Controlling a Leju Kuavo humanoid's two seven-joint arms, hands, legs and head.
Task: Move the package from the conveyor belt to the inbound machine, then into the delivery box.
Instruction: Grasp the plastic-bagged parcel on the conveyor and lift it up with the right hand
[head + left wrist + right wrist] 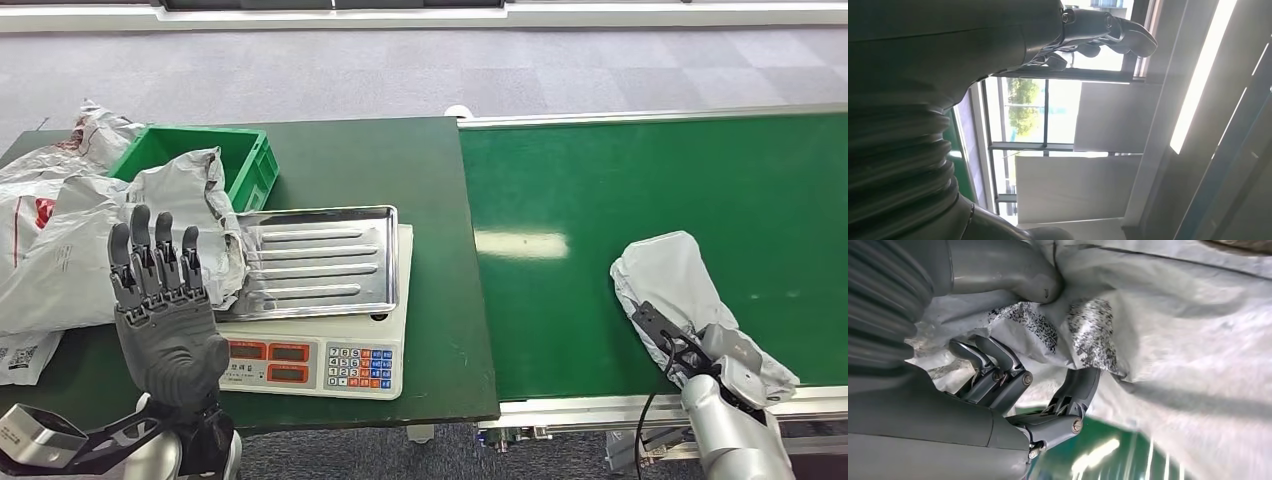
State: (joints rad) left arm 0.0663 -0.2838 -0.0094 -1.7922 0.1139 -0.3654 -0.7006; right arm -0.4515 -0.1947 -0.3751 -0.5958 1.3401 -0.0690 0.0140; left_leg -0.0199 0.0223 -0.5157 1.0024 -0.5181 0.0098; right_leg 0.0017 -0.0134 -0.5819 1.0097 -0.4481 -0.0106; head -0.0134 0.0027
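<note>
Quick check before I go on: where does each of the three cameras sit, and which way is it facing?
Head view: high on the body, looking forward and down at the green conveyor belt, the silver-trayed scale and the green plastic crate; the raised left hand and the right hand show.
Left wrist view: behind the left hand, facing windows and ceiling lights.
Right wrist view: behind the right hand, close on the crumpled grey plastic package, fingers closed on it.
Shared: head and right wrist views both show that package on the belt.

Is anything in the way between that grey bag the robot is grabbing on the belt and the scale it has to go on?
Nothing visible blocks it. The right hand grips the package on the conveyor belt; the scale's tray is bare, with open table between. The raised left hand stands beside the scale.
</note>
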